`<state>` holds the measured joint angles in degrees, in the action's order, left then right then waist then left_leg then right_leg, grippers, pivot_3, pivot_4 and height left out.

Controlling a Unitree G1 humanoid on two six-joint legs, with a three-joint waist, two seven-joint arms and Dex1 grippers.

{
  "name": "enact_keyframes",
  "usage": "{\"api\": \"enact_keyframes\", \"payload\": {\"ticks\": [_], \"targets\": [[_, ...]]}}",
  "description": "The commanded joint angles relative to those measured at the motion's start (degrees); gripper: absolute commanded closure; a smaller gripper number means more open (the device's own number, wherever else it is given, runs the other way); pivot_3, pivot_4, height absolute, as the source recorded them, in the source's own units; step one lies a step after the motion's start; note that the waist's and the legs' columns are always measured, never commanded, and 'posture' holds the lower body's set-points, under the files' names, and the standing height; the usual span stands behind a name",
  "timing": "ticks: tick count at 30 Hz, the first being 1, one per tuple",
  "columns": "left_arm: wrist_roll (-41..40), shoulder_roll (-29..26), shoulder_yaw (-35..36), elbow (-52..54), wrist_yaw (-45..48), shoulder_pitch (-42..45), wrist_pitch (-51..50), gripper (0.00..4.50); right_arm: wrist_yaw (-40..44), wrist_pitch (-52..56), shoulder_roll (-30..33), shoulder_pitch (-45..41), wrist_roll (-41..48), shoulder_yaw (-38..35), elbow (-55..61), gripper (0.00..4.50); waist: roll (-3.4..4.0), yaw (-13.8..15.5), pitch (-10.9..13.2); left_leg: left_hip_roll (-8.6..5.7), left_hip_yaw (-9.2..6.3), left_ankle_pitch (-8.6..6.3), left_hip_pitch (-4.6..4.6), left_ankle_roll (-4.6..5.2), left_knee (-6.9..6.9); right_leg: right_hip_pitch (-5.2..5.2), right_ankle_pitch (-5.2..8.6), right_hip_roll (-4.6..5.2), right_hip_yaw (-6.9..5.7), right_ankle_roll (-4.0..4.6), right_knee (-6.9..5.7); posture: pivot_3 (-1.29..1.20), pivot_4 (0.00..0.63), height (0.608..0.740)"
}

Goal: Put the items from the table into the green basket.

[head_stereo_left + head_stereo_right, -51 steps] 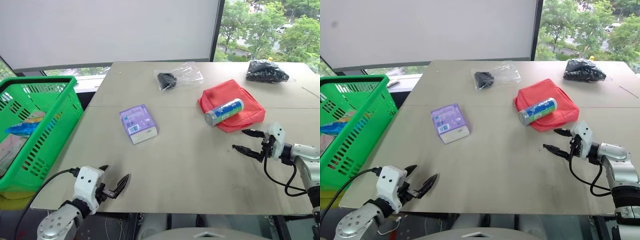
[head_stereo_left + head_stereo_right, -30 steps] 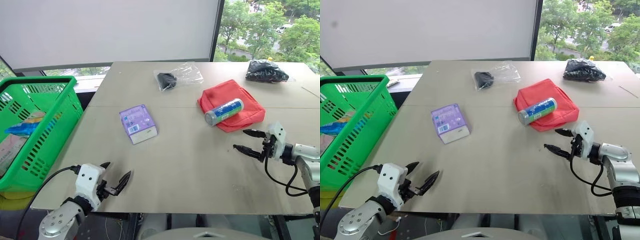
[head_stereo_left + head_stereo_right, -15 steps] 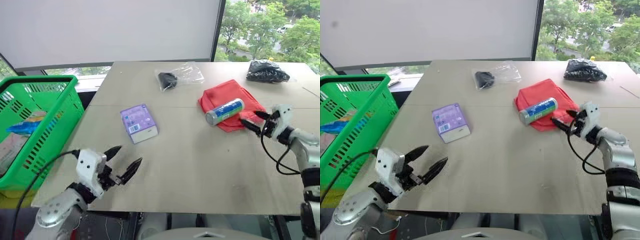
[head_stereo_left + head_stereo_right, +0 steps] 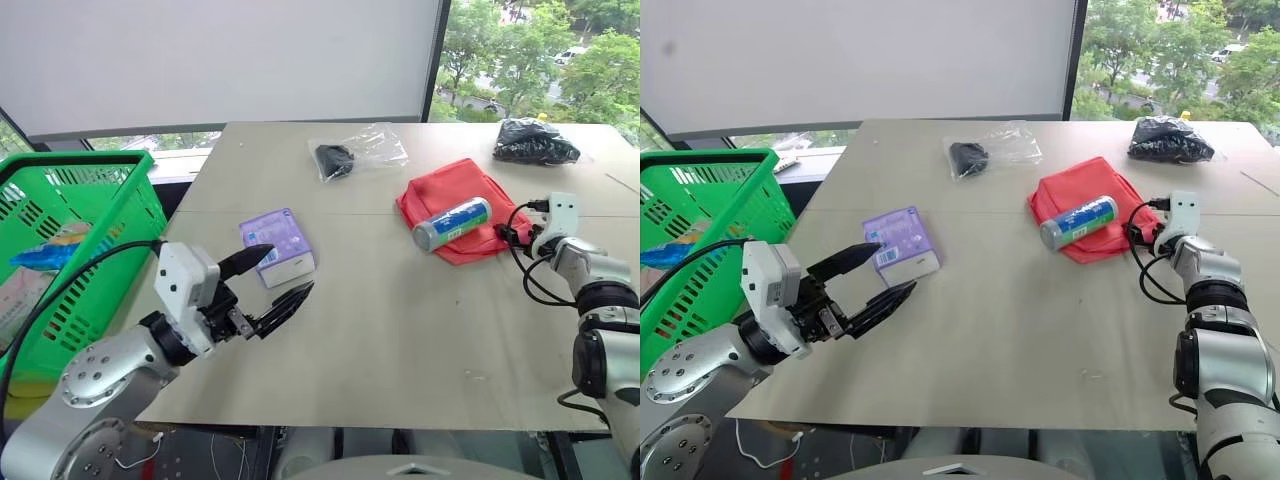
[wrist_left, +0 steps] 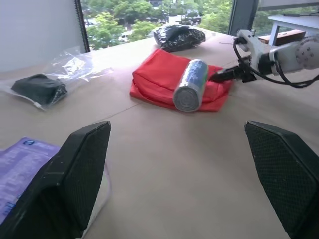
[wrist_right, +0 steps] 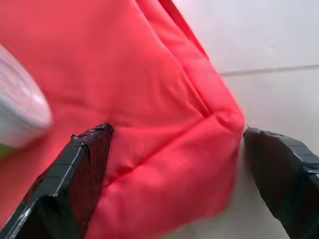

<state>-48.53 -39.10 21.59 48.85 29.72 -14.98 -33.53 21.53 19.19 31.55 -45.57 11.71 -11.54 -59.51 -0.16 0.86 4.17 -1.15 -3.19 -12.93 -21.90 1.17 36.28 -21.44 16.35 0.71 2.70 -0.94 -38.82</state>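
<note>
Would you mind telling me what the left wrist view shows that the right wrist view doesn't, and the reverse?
Left wrist: the purple box, clear bag, black crinkly bag, and the right gripper at the pouch's edge, past the open left gripper.
Right wrist: a close look at the pouch's corner between its own open fingers.
Both: the red pouch, the can on it, and the table.

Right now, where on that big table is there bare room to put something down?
The beige-grey tabletop is bare along its near edge, between the purple box and the red fabric pouch. More room lies behind the box, left of the clear bag. It is crowded at the pouch: the silver can lies on it, with the open right gripper at its corner.
</note>
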Motion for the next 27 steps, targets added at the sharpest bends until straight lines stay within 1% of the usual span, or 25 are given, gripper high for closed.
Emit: {"api": "enact_keyframes", "payload": {"ticks": [1,3,5,10,16,18,20,21,24,27], "targets": [[-0.6,-1.1,1.3,3.6,-0.6,-0.5,0.2,0.04,-4.7,-3.9,1.4,-1.6,-4.1,1.4,-1.9,0.0,-0.01,0.1,0.0,0.0,0.01,0.0,0.0,0.0,0.0,0.0,0.0,0.0,0.0,0.0,0.0,0.14,0.011,0.74],[0.2,-1.3,0.9,3.7,-0.7,-1.1,0.2,0.04,-4.2,-3.5,1.1,-2.3,-3.1,0.0,-2.8,0.0,-0.01,0.2,0.0,0.0,0.01,0.01,0.03,0.0,0.02,0.02,0.01,0.0,0.0,0.01,0.0,0.14,0.008,0.74],[1.0,-1.4,0.5,3.7,-0.6,-1.5,0.5,0.04,-3.8,-3.6,1.5,-2.3,-4.2,0.7,-3.5,0.0,0.01,0.2,0.0,0.0,0.0,0.01,0.04,0.0,0.03,0.03,0.01,0.0,0.0,0.01,-0.01,0.14,0.007,0.74],[2.0,-1.1,0.1,3.5,-0.4,-1.3,1.0,0.04,-5.8,-5.0,2.1,-2.2,-3.9,-0.9,-3.7,0.0,0.0,0.4,-0.1,0.0,-0.02,0.01,0.07,0.0,0.04,0.08,0.01,-0.02,-0.01,0.02,-0.01,0.13,0.006,0.74],[2.9,-0.7,-1.0,3.0,0.1,-1.0,1.4,0.04,-6.5,-3.6,2.0,-1.9,-3.7,-1.7,-4.0,0.0,0.01,0.3,-0.1,-0.01,-0.01,0.01,0.06,0.0,0.04,0.08,0.0,-0.01,0.0,0.01,-0.01,0.12,0.0,0.74],[3.1,-0.7,-1.1,2.7,0.3,-0.8,1.7,0.04,-7.0,-0.7,1.7,-2.7,-1.4,-4.0,-4.9,0.0,0.01,0.4,-0.2,-0.01,-0.04,0.01,0.06,0.0,0.04,0.08,0.0,-0.01,-0.02,0.01,-0.02,0.12,0.0,0.74],[3.3,-0.7,-1.5,2.3,0.4,-0.1,1.8,0.04,-6.5,5.5,1.0,-4.1,2.2,-7.2,-6.2,0.0,0.02,0.5,-0.2,-0.01,-0.04,0.01,0.07,0.0,0.04,0.1,0.0,-0.01,-0.03,0.01,-0.02,0.12,0.0,0.74],[3.4,-0.7,-1.7,2.2,0.4,0.1,1.8,0.04,-6.3,7.1,0.8,-4.4,2.7,-7.7,-6.2,0.0,0.0,0.4,-0.2,-0.01,-0.04,0.01,0.08,0.0,0.04,0.1,0.0,-0.01,-0.02,0.02,-0.02,0.12,0.0,0.74],[3.5,-0.7,-2.1,2.1,0.6,0.5,1.7,0.0,-4.9,7.3,0.0,-4.8,2.4,-7.2,-4.9,0.8,-0.16,0.2,-0.4,0.0,-0.04,0.01,0.11,0.0,0.04,0.13,0.01,-0.03,-0.03,0.03,-0.01,0.12,0.0,0.74],[3.6,-0.6,-2.3,2.1,0.7,0.4,1.7,0.0,-2.7,5.7,-0.4,-5.3,1.4,-5.6,-3.0,2.18,-0.15,-0.1,-0.4,0.02,-0.02,0.01,0.11,0.01,0.04,0.12,0.0,-0.05,-0.01,0.03,-0.01,0.12,0.0,0.74]]}}
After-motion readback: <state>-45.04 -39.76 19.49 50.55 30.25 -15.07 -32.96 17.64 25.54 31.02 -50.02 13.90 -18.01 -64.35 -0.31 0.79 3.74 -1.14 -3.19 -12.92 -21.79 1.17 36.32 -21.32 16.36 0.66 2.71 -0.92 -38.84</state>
